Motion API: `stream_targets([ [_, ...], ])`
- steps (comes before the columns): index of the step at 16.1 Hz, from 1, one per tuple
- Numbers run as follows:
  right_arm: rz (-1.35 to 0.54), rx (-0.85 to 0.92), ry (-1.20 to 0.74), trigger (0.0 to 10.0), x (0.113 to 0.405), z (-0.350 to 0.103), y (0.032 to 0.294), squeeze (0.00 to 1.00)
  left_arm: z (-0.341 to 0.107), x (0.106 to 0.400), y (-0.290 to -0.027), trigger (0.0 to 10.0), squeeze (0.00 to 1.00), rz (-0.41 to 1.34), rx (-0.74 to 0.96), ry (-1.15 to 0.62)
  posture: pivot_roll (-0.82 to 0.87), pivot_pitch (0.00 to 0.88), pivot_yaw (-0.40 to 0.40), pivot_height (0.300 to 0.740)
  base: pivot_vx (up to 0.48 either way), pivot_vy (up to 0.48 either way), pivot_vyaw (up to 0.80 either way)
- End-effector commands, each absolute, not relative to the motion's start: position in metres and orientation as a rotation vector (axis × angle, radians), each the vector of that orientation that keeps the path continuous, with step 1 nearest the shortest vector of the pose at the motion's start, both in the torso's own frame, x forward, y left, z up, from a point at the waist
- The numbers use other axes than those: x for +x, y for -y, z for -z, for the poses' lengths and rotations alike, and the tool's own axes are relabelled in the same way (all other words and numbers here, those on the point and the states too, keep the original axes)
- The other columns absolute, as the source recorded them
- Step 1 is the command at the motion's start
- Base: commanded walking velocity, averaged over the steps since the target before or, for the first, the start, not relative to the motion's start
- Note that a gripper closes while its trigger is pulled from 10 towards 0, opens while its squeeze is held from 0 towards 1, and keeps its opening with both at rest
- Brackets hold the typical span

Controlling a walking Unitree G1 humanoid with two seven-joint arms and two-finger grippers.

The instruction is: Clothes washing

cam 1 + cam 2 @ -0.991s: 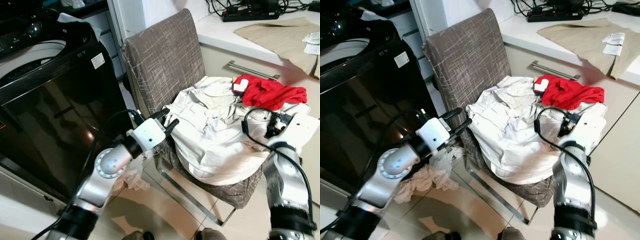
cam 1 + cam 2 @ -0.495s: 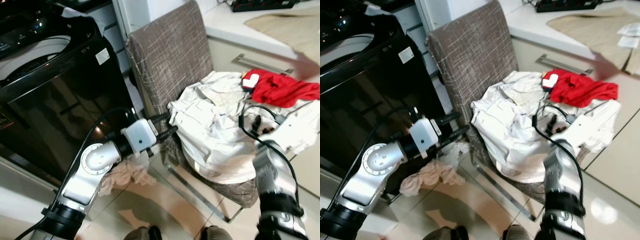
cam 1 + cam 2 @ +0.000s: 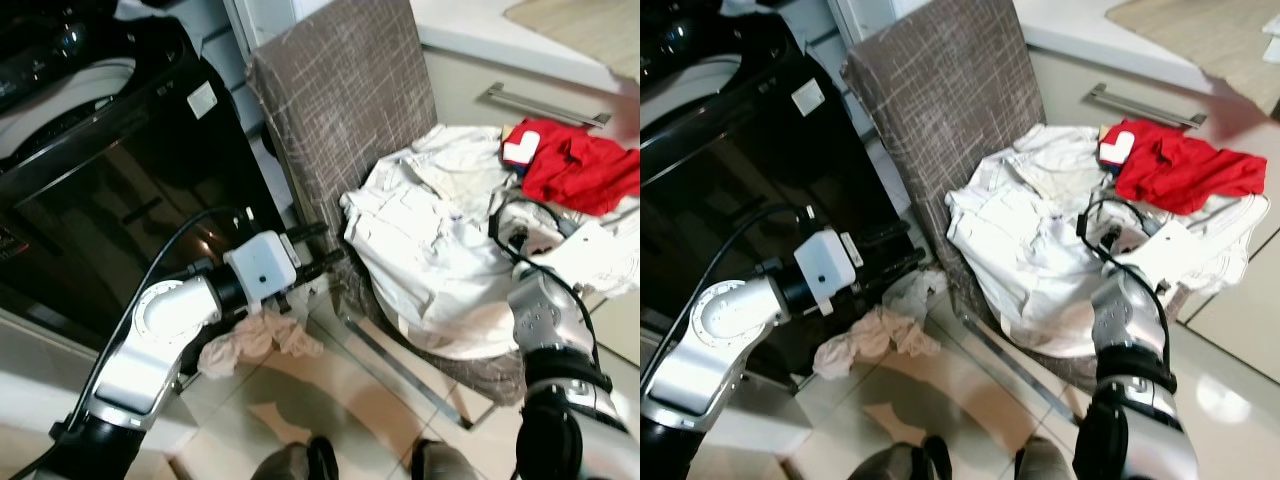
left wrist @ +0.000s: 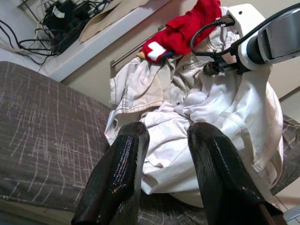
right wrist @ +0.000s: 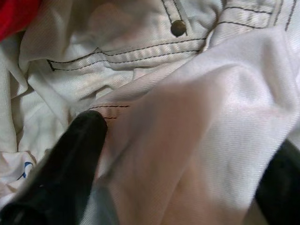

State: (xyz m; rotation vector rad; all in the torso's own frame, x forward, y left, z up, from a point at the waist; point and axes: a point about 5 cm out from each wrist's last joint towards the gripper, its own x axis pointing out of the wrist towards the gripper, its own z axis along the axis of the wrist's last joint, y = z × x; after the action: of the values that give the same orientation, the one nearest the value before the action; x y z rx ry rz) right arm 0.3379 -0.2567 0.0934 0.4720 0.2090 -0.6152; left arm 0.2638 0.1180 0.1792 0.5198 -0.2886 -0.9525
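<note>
So the cream-white clothes [image 3: 430, 240] are heaped on the seat of a brown fabric chair [image 3: 345, 110], with a red garment [image 3: 575, 170] lying on the far end of the pile, up against the cabinet front with the metal handle [image 3: 545, 100]. The right gripper [image 5: 178, 154] is down in the pile: in the right wrist view one black finger [image 5: 61, 168] presses on the white denim-like cloth with the stitched seams and a metal button [image 5: 178, 28], the other finger sits off at the far edge, and a thick fold of the fabric bulges up between the two, so the fingers are spread with cloth in the gap, not yet pinched down on it. The left gripper [image 4: 164, 159] hangs just off the front corner of the chair, its fingers parted and holding nothing; past their tips you see the chair seat edge and then the white pile, with the right arm's white wrist [image 4: 251, 28] further beyond. On the floor [image 3: 330, 410] below the left gripper there's a crumpled pinkish-beige rag or garment [image 3: 255, 340], lying next to the black washing machine [image 3: 110, 190] that stands right beside the chair. The toes of a person's feet [image 3: 320, 462] poke in at the near edge of the head view.
</note>
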Motion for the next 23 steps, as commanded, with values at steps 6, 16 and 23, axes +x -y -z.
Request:
stream_targets([
  [6, 0.509, 0.395, -0.213, 0.0, 0.343, -0.092, 0.229, 0.00, -0.178, 0.260, -0.121, 10.0, 0.00, 0.888, 0.499, 0.273, -0.03, 0.200, 0.188, 0.740, 0.000, 0.000, 0.00],
  [16, 0.387, 0.168, -0.046, 0.0, 0.350, -0.126, 0.212, 0.00, -0.173, 0.263, -0.114, 10.0, 0.00, 0.829, 0.471, 0.277, -0.05, 0.162, 0.154, 0.740, 0.000, 0.000, 0.00],
  [23, 0.214, 0.081, 0.107, 0.0, 0.351, -0.165, 0.182, 0.00, -0.167, 0.265, -0.103, 10.0, 0.00, 0.778, 0.423, 0.281, -0.09, 0.128, 0.125, 0.740, 0.000, 0.000, 0.00],
])
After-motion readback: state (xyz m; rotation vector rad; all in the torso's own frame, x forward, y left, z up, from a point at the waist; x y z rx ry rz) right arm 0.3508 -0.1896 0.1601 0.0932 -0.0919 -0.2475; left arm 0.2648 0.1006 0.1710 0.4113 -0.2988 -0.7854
